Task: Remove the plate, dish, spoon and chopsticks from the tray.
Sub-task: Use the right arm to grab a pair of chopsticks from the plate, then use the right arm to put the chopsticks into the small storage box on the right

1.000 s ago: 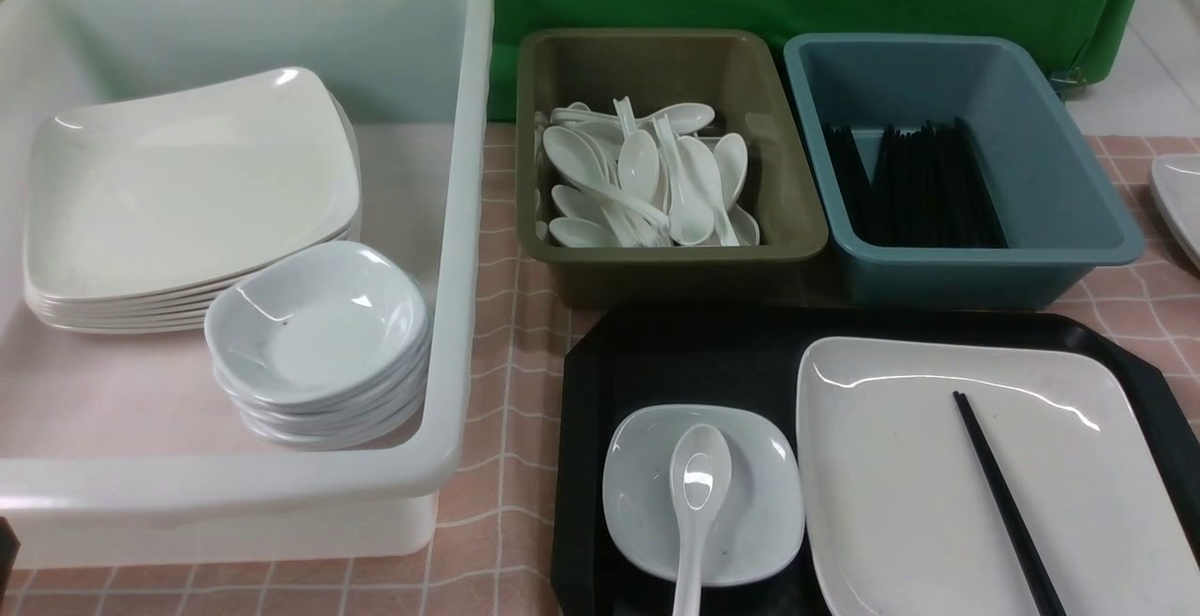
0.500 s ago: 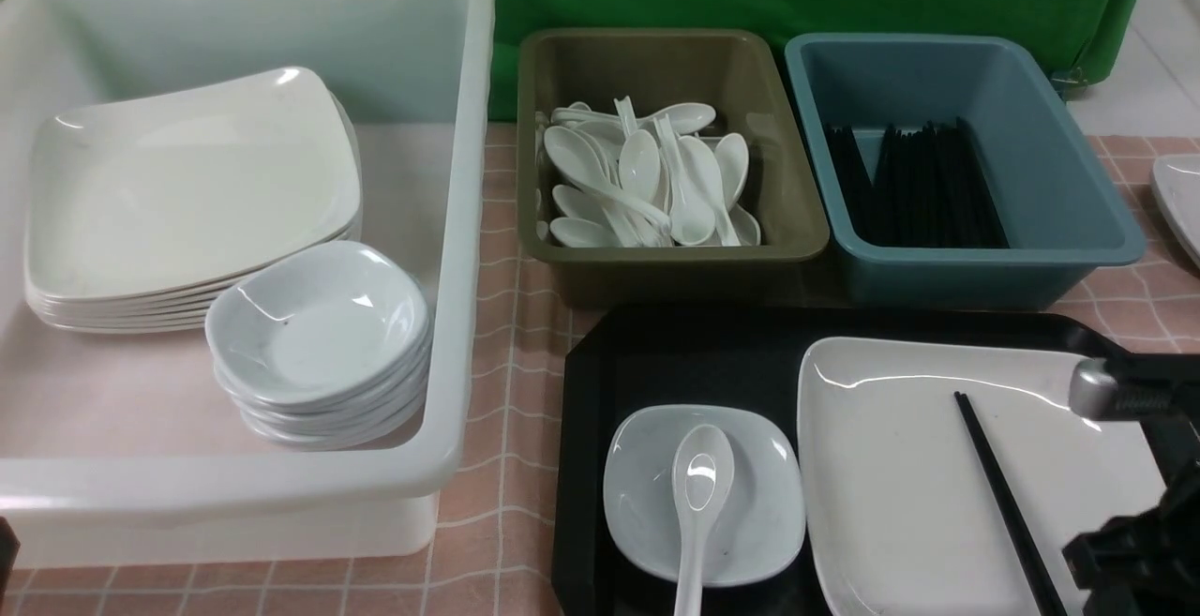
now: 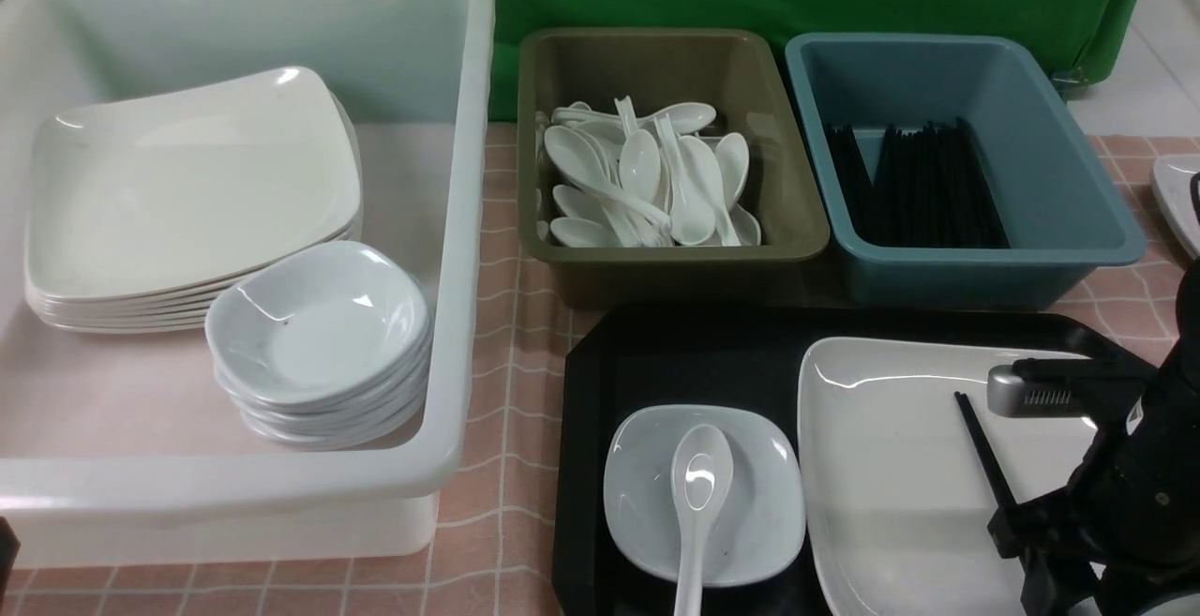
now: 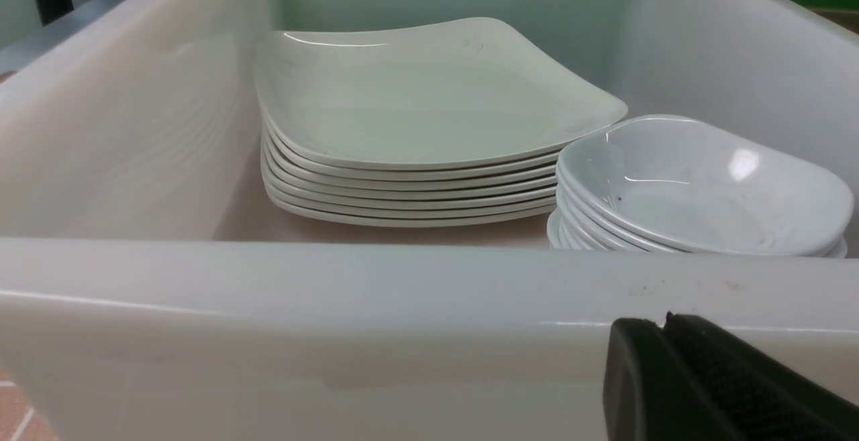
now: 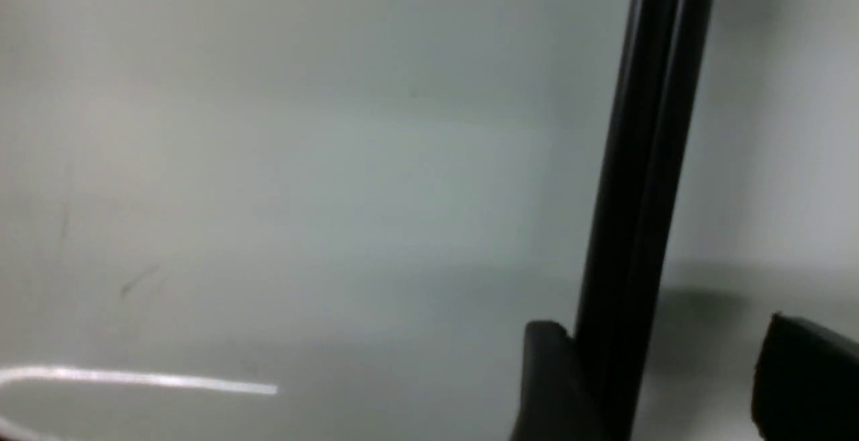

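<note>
Front: our right gripper (image 3: 1020, 533) sits low over the chopsticks (image 3: 980, 447), lying on the plate (image 3: 891, 466) in the tray (image 3: 694, 363). Left wrist: left gripper (image 4: 664, 347) clenched, empty (idle by the tub (image 4: 268, 293)). Right wrist: jaws spread astride the chopsticks; next, we judge, close squarely and lift.

The right gripper (image 5: 671, 380) is straddling the chopsticks (image 5: 637, 159) with jaws spread, the sticks sitting close against one side. Bare tray (image 3: 712, 363) floor is lying open behind the dish (image 3: 637, 503); the olive tub (image 3: 670, 255) and blue tub (image 3: 984, 262) are standing just beyond.
</note>
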